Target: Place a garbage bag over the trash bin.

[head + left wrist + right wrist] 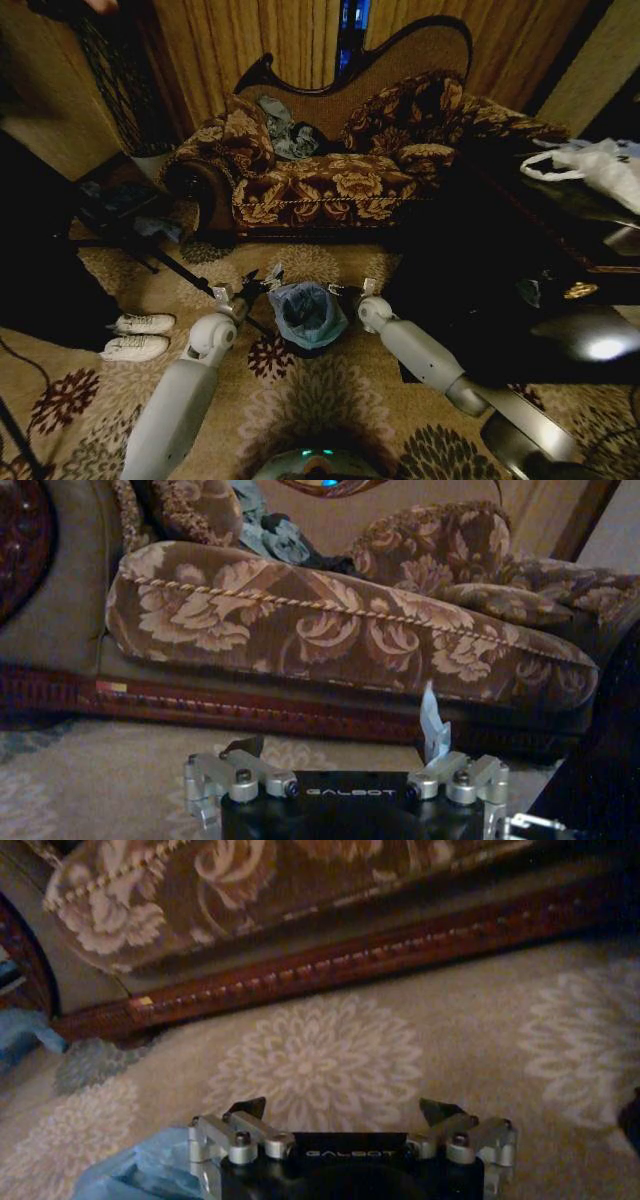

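Head looks down; both wrist cameras face the sofa (320, 180) low.

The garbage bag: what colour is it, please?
Pale blue garbage bag, best in the head view.

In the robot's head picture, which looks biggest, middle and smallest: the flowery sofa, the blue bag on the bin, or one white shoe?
As they look in the head view:
1. Flowery sofa, by far the largest.
2. Garbage bag draped over the trash bin.
3. One white shoe, smallest, much smaller than the bag.
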`<state>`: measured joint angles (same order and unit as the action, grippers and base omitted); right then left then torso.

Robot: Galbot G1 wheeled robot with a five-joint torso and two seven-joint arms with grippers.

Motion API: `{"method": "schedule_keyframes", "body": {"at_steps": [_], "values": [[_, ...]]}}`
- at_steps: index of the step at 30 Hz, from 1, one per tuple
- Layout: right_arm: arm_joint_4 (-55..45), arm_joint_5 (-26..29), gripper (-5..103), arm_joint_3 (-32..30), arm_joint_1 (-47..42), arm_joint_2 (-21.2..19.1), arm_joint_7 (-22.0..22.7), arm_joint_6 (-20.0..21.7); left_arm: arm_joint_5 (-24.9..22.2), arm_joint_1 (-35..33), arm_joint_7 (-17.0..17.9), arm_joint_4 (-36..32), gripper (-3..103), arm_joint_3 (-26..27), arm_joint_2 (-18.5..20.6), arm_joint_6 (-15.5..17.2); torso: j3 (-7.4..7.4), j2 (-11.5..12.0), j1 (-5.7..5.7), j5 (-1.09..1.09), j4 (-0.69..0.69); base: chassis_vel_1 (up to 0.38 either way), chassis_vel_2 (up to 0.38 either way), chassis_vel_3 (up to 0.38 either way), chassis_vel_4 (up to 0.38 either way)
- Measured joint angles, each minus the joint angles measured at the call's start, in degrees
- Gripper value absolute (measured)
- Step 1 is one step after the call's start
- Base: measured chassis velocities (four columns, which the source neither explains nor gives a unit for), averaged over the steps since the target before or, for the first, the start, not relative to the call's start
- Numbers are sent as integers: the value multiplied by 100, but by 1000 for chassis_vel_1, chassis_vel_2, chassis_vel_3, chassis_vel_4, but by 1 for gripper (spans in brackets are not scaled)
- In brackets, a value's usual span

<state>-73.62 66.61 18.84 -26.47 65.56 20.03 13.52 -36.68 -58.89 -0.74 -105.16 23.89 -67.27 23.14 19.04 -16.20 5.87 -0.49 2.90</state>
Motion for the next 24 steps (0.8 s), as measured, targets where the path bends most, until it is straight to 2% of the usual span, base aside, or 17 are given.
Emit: {"method": "schedule_keyframes", "body": {"at_steps": [4, 7, 8, 10, 11, 14, 15, 17, 18, 19, 22, 23, 24], "values": [[-596, -297, 100, -162, -349, -296, 115, -166, -292, -218, 36, -112, 100, 131, 63, 220, 0, -1, -1, 1, 0, 0, 0, 0, 0], [-1223, -1037, 100, -356, -829, -633, 69, -607, -512, -580, 150, -293, 100, 258, 56, 296, -1, -1, -1, -1, 1, 0, 0, 0, 0], [-1223, -1037, 100, -356, -829, -633, 69, -607, -512, -580, 150, -293, 100, 258, 56, 296, -1, -1, -1, -1, 1, 0, 0, 0, 0], [-1714, -1620, 100, -612, -1283, -797, 71, -997, -699, -828, 343, -591, 100, 328, 29, 300, -1, -1, -1, 1, 0, 0, 0, 0, 0], [-1714, -1620, 100, -612, -1283, -797, 71, -997, -699, -828, 343, -591, 100, 328, 29, 300, -1, -1, -1, 1, 0, 0, 0, 0, 0], [-2405, -2512, 100, -1254, -2281, -948, 33, -1515, -653, -1190, 631, -1106, 100, 351, 55, 252, -1, -1, -1, 2, 0, 0, 0, 0, 0], [-2405, -2512, 100, -1254, -2281, -948, 33, -1515, -653, -1190, 631, -1106, 100, 351, 55, 252, -1, -1, -1, 2, 0, 0, 0, 0, 0], [-2909, -3030, 100, -1927, -3089, -1006, -119, -1697, -401, -1479, 847, -1526, 100, 346, 120, 203, -1, -2, -1, 0, 0, 0, 0, 0, 0], [-3159, -3228, 100, -2252, -3486, -998, -207, -1712, -316, -1609, 964, -1768, 100, 329, 140, 202, -2, -2, -1, 1, 1, 0, 0, 0, 0], [-3159, -3228, 100, -2252, -3486, -998, -207, -1712, -316, -1609, 964, -1768, 100, 329, 140, 202, -2, -2, -1, 1, 1, 0, 0, 0, 0], [-3863, -3813, 100, -3225, -4739, -866, -476, -1716, -153, -2128, 1258, -2461, 100, 305, 153, 183, -2, -3, -2, 1, 1, 0, 0, 0, 0], [-3863, -3813, 100, -3225, -4739, -866, -476, -1716, -153, -2128, 1258, -2461, 100, 305, 153, 183, -2, -3, -2, 1, 1, 0, 0, 0, 0], [-4103, -4054, 100, -3636, -5334, -747, -599, -1708, 20, -2436, 1309, -2706, 100, 318, 149, 94, -2, -2, -2, 3, 4, 0, 0, 0, 0]]}}
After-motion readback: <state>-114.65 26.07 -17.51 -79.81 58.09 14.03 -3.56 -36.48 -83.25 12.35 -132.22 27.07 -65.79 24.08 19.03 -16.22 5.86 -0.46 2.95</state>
